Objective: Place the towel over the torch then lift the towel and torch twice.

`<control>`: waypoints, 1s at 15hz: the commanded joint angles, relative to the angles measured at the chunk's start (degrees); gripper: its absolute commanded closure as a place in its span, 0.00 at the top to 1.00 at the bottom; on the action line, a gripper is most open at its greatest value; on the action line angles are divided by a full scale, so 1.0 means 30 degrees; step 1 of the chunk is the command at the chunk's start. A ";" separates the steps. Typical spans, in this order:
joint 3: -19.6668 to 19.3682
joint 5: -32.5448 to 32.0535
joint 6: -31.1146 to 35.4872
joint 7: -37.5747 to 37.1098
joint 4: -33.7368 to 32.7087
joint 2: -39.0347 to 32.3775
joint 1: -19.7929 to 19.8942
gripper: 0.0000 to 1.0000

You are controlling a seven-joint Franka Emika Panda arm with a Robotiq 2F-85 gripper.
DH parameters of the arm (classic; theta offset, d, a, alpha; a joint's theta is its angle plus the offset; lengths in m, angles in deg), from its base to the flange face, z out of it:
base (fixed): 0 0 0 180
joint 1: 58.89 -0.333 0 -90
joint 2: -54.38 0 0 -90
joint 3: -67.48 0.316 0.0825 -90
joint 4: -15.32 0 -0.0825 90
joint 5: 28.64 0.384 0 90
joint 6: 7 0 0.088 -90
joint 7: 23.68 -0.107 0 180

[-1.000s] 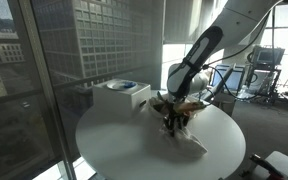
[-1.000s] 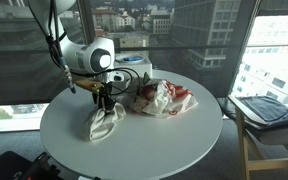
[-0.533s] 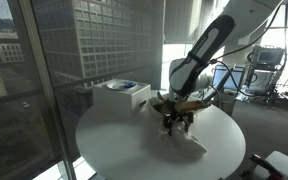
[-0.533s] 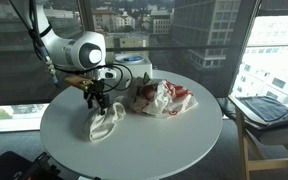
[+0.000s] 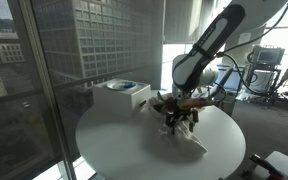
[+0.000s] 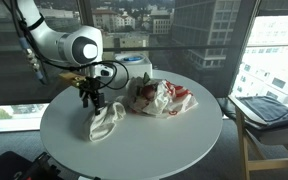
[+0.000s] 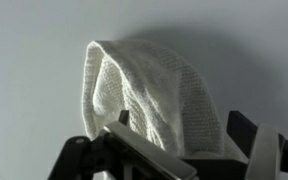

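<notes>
The towel (image 6: 105, 123) lies bunched on the round white counter (image 6: 164, 145). In this exterior view its long axis runs from 1 o'clock to 7 o'clock, and it sits at 8 o'clock from a crumpled red-and-white bag (image 6: 164, 98) that only the exterior views show. The end effector (image 6: 91, 102) hovers close above the towel. The wrist view shows the fingers (image 7: 239, 128) spread apart, with the towel's rounded end pointing to 11 o'clock.

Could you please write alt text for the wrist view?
A white knitted towel lies bunched in a hump on a pale table. At the bottom edge, the dark jaws of the gripper stand apart, one on either side of the towel's near end.
</notes>
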 commanded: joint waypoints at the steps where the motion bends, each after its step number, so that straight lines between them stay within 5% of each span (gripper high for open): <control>1: 0.0125 0.1124 -0.0900 0.0539 0.0116 -0.0260 0.0093 1.00; 4: -0.0022 0.1144 -0.0532 0.0756 0.0075 -0.0978 0.0072 0.96; 5: 0.0011 0.1252 -0.0597 0.0967 0.0006 -0.1216 0.0130 0.74; 7: 0.0066 0.1497 -0.0764 0.1072 0.0075 -0.1493 0.0198 0.71; 15: -0.0124 0.2215 -0.0804 0.0282 0.0868 -0.0744 -0.0007 0.09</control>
